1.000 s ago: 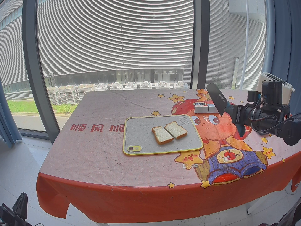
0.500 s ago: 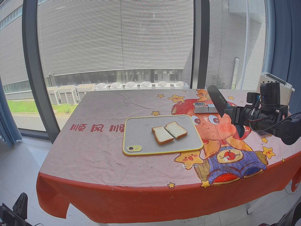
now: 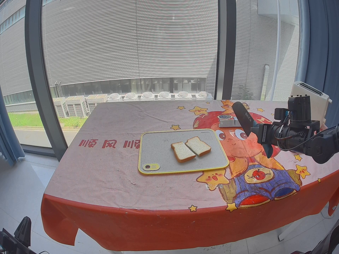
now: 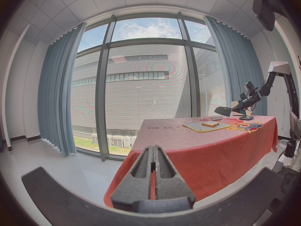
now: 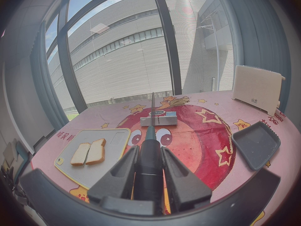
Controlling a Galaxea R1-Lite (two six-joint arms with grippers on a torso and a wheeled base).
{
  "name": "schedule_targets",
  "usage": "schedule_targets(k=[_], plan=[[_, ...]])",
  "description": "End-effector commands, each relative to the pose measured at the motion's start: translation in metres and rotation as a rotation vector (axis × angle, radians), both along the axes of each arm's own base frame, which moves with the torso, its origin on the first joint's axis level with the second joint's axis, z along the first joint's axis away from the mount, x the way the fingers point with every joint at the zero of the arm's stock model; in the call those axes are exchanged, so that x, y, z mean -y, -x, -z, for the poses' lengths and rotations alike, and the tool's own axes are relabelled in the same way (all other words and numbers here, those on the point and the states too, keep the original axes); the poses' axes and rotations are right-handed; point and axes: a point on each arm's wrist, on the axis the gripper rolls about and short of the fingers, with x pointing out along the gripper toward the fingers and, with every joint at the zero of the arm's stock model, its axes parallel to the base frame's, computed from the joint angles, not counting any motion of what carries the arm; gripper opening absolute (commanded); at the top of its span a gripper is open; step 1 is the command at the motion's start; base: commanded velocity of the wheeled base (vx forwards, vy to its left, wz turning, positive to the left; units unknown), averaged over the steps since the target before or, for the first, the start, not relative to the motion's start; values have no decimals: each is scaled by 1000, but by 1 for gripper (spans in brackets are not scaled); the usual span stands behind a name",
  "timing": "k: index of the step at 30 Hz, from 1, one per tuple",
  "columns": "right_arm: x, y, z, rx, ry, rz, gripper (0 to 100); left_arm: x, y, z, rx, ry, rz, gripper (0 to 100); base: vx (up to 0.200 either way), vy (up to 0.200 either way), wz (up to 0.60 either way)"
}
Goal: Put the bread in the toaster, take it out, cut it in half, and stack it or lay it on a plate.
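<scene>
Closest in, my left hand [image 4: 153, 149] hangs low, off the near side of the table. Its two dark foam fingers are pressed together on nothing, parked there, I'd guess, clear of the knife arm's path. Up over the right side of the table with the red cartoon-printed cloth [image 3: 106, 180], my right hand [image 5: 148, 151] is clamped on the dark handle of a black-bladed kitchen knife [image 3: 242, 118]. The blade points out ahead of the hand, held in the air above the cloth and touching nothing. To the left of it lies the grey cutting board with the yellow rim [image 3: 159, 152], and on it is the task's bread: two pale, brown-crusted bread halves [image 3: 182, 151], flat, side by side with a narrow gap between them. So the cut looks done to me, and plating is what's left. Off to the right sits the dark grey rectangular plate [image 5: 256, 144], nothing on it yet and well apart from the board, so that's the carry ahead. Straight beyond the blade tip, the small grey slotted knife rest [image 5: 158, 120] lines up with the blade in the right wrist view. I read that as the knife headed home, to free this hand for the bread. Farthest back, at the right corner, the cream slot toaster [image 5: 255, 90] stands upright beside the blue curtain.
</scene>
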Motion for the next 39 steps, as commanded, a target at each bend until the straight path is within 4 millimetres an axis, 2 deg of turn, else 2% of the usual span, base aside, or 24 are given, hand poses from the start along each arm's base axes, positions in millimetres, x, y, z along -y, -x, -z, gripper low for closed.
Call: schedule_targets(k=[1,16,39], plan=[[1,-4,6,-16,5,5,0,0,0,5,-1,0,0,0,0,0,0],[1,-11,16,-35,12,11,0,0,0,5,-1,0,0,0,0,0,0],[0,-13,20,-46,14,11,0,0,0,5,-1,0,0,0,0,0,0]])
